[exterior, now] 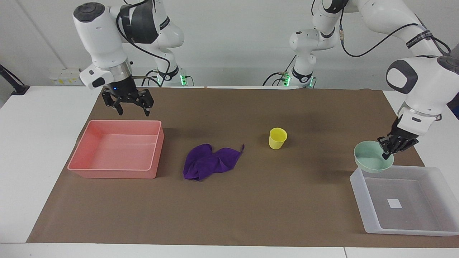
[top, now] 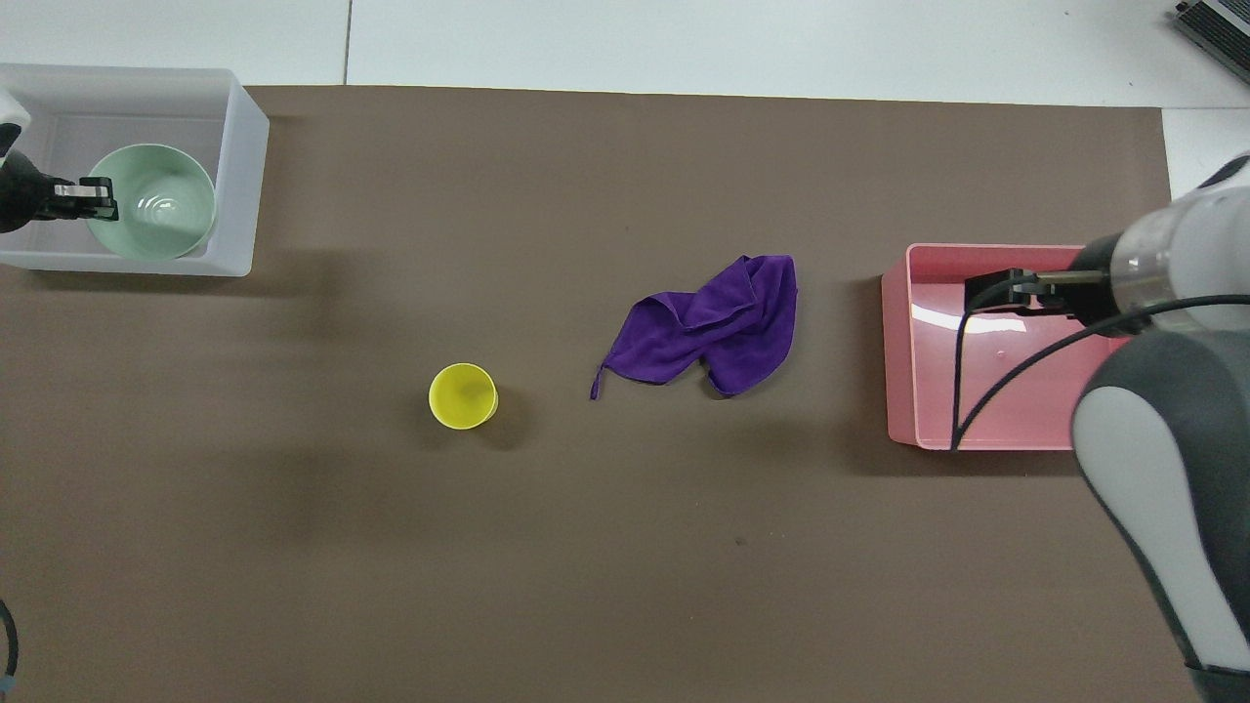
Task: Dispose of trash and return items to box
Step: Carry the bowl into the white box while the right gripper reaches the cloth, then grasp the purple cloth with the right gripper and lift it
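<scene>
I have the left gripper (exterior: pixel 389 148) pinched shut on the rim of the bowl (exterior: pixel 373 162), carrying it in the air over the corner of the box (exterior: pixel 362 200) at the left arm's end of the worktop (exterior: pixel 43 143). The bowl looks light and stiff, so a rim pinch at its 3 o'clock edge in the facing view should hold, though the smooth plastic may swivel in the fingers. The right gripper (exterior: pixel 132 107) hangs with fingers spread wide and empty over the pink tray's (exterior: pixel 114 172) edge. The rag (exterior: pixel 209 161) lies limp at mid-worktop; I would pinch it on a raised fold. The cup (exterior: pixel 278 138) stands upright at the rag's 2 o'clock, light and easily tipped. The overhead view puts the bowl fully inside the box; only the facing view shows it raised above the wall.
</scene>
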`<move>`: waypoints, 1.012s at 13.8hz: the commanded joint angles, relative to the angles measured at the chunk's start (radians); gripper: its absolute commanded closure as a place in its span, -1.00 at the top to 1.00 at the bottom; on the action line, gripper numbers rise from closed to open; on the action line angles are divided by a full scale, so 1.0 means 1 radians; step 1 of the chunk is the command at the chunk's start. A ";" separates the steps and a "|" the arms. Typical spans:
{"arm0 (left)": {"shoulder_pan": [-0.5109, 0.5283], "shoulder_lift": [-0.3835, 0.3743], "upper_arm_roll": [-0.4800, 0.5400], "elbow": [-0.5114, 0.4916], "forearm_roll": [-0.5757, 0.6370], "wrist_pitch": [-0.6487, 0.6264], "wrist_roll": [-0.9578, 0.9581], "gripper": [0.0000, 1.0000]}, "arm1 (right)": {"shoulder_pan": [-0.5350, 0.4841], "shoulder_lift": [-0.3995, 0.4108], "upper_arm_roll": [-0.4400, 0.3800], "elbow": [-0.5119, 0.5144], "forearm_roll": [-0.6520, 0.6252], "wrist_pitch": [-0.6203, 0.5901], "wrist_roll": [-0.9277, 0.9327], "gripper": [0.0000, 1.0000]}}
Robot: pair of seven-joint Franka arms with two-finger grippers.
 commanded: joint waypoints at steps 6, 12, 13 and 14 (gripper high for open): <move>0.109 0.446 -0.037 0.563 -0.007 -0.109 0.071 -1.00 | 0.158 0.274 0.002 -0.005 0.014 0.346 0.145 1.00; 0.134 0.545 -0.040 0.616 -0.007 -0.054 0.071 -1.00 | 0.227 0.409 0.002 -0.008 0.014 0.492 0.143 1.00; 0.134 0.551 -0.041 0.615 -0.006 -0.045 0.071 -1.00 | 0.229 0.417 0.002 -0.013 0.014 0.497 0.143 1.00; 0.136 0.561 -0.043 0.610 -0.007 -0.042 0.071 -1.00 | 0.230 0.423 0.002 -0.023 0.014 0.511 0.143 1.00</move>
